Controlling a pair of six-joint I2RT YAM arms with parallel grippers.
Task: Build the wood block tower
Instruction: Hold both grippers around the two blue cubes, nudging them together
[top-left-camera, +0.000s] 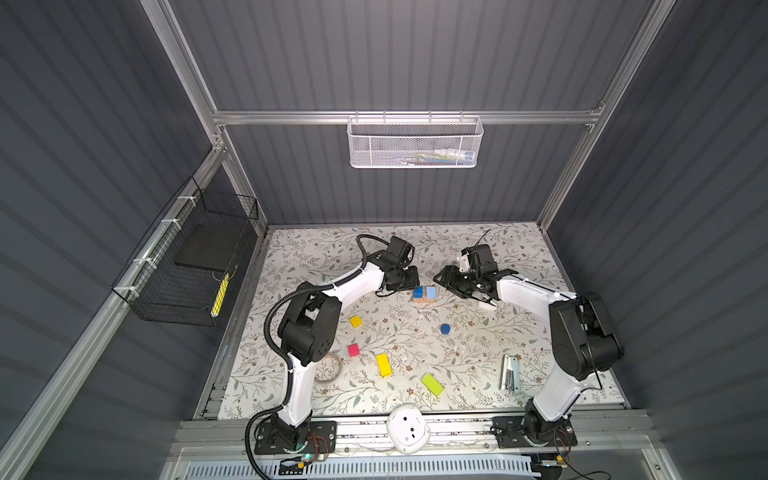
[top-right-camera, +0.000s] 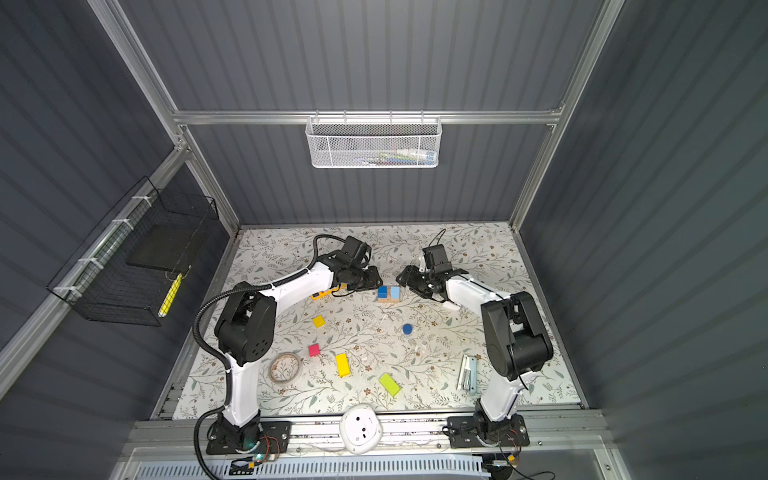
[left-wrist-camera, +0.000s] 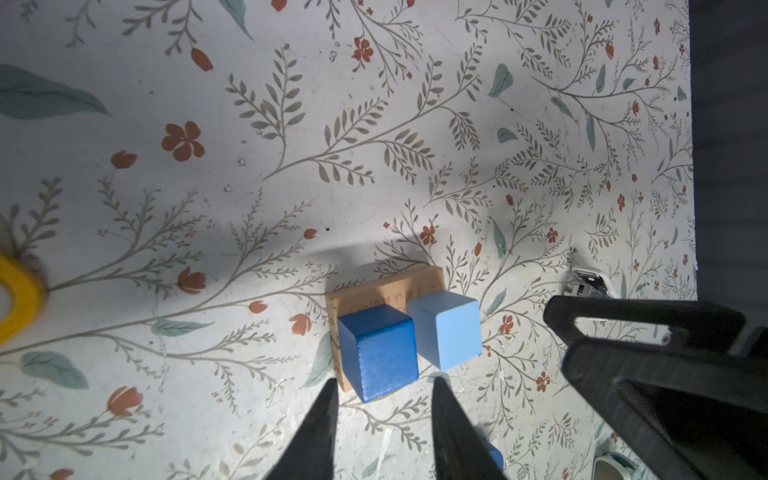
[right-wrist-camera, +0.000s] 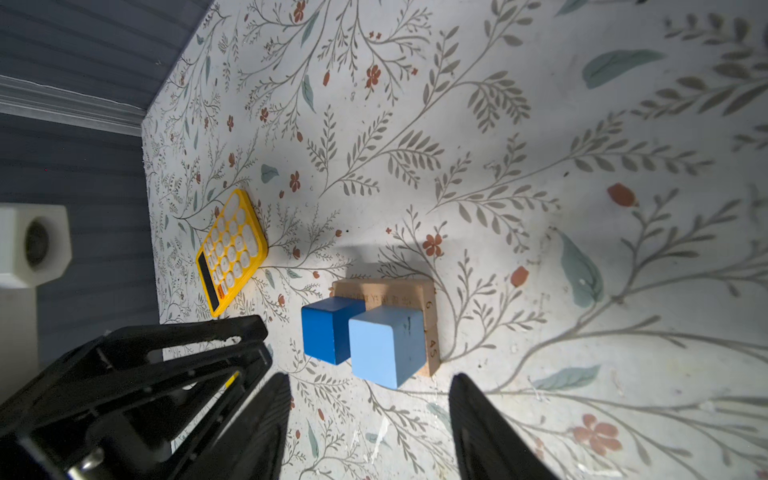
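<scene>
Early days on this one. The tower sits toward the back middle of the table and it's only two layers: two tan bars lying flat side by side as the base, with a blue cube and a light-blue cube on top, touching each other.

The left gripper hangs just beside the blue cube. Its fingers are apart with nothing between them as far as I can tell. The right gripper is on the opposite side by the light-blue cube, fingers spread wider, also empty.

Everything else lies loose nearer the front: yellow cube, pink cube, yellow bar, lime bar and blue cylinder. So roughly four pieces placed, five to go. My guess is a bar goes across the two cubes next.

The calculator and tape roll are just clutter.
</scene>
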